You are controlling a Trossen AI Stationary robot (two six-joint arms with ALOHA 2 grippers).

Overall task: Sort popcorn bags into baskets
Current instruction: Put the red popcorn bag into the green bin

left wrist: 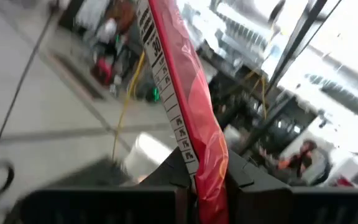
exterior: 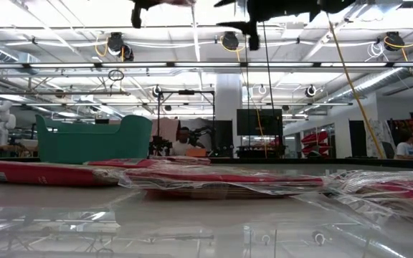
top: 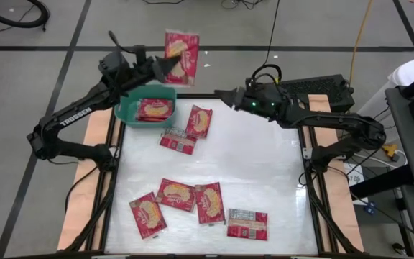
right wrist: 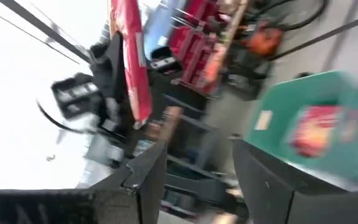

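Note:
My left gripper (top: 167,68) is raised beyond the table's far edge, above the teal basket (top: 129,114), and is shut on a red popcorn bag (top: 181,52). The basket holds more than one red bag (top: 154,109). My right gripper (top: 220,94) hovers open over the table's far edge, right of the basket, touching nothing. Two bags (top: 200,121) (top: 177,141) lie flat near the basket. Several more (top: 176,194) lie flat by the near edge. The right wrist view shows the held bag (right wrist: 132,62) edge-on and the basket (right wrist: 272,112). My left gripper pinches the popcorn bag between its two fingers at one end (left wrist: 207,177). The bag is seen edge-on here and stands out straight beyond the fingertips. It is lifted clear of the table and basket, with its printed face (top: 182,47) turned up toward the high camera.
The white table top (top: 264,165) has open room in its middle and right part. In the low view the basket (exterior: 95,140) stands at the left behind flat bags (exterior: 214,179). A keyboard (top: 315,86) and cables lie beyond the far edge.

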